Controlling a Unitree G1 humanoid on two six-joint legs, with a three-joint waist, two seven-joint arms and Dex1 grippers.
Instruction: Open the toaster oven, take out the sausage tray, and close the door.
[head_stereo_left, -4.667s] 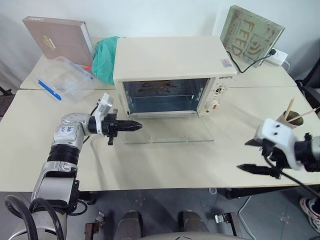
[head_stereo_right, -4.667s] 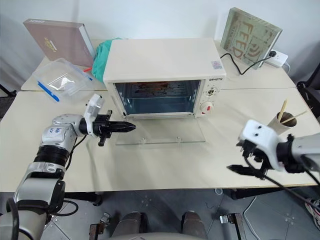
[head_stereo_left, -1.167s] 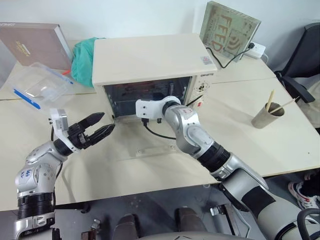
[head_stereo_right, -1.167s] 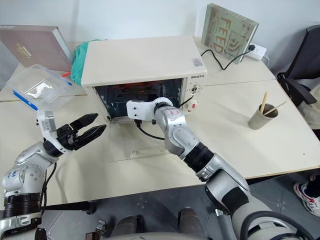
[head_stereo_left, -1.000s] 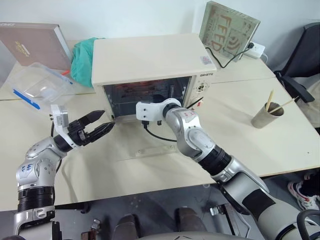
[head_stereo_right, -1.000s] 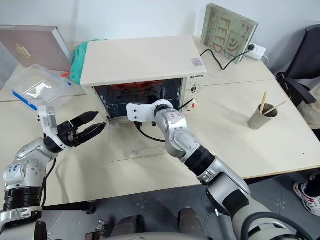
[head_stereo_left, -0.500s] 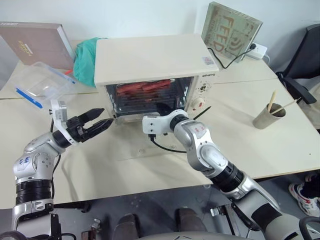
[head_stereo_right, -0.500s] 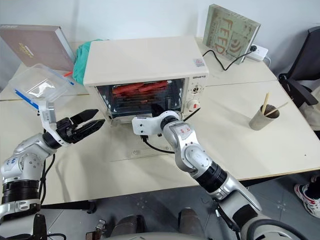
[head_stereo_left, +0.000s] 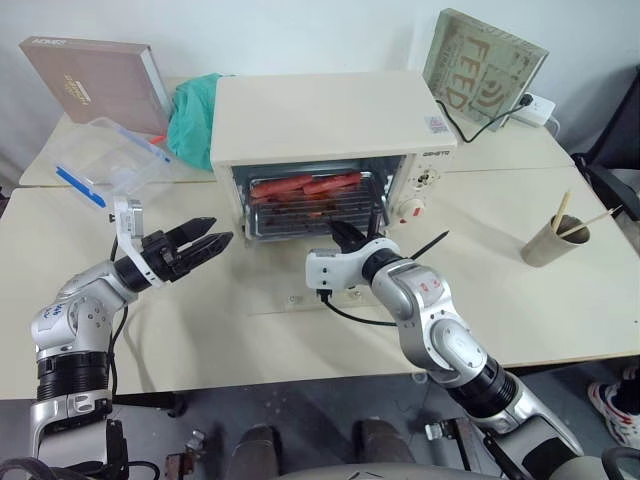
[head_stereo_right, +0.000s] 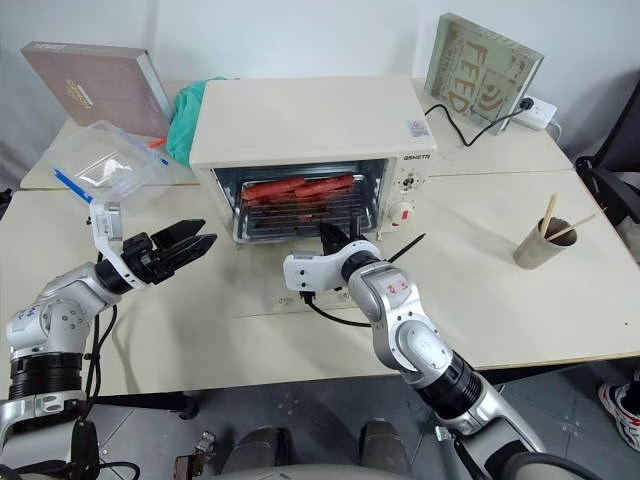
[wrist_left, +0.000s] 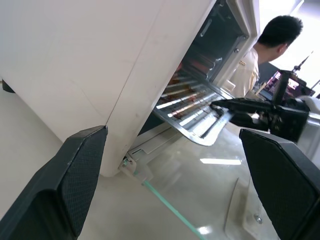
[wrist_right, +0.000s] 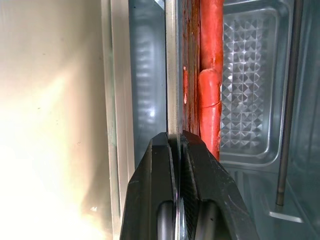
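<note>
Cream tables pushed together (head_stereo_left: 560, 300), white wall behind. You've got the toaster oven (head_stereo_left: 330, 125) mid-table, control knobs on the robot's right side of its front. The door (head_stereo_left: 330, 285) is fully down, lying flat on the tabletop in front of the oven; its glass pane is see-through.

Sausage tray (head_stereo_left: 308, 205): partway out of the oven mouth, front edge sticking past the opening, red-orange sausages lying lengthwise across it, brown grease visible in the right wrist view. Rear part is inside the oven.

R gripper (head_stereo_left: 338, 237): fingers together, pinched on the thin front rim of the sausage tray; the wrist cam shows the metal edge running straight between the two black fingers.

L gripper (head_stereo_left: 205, 243): fingers spread wide, holding nothing, hovering above the table just off the oven's left front corner, pointing toward it, not touching.

Also on the tables: clear plastic box w/ blue clips (head_stereo_left: 105, 160), brown book (head_stereo_left: 95, 68), green cloth (head_stereo_left: 195, 105), paper cup w/ sticks (head_stereo_left: 555, 240), upright book (head_stereo_left: 483, 65) by a wall socket. A person shows in the left wrist view, beyond the oven.
</note>
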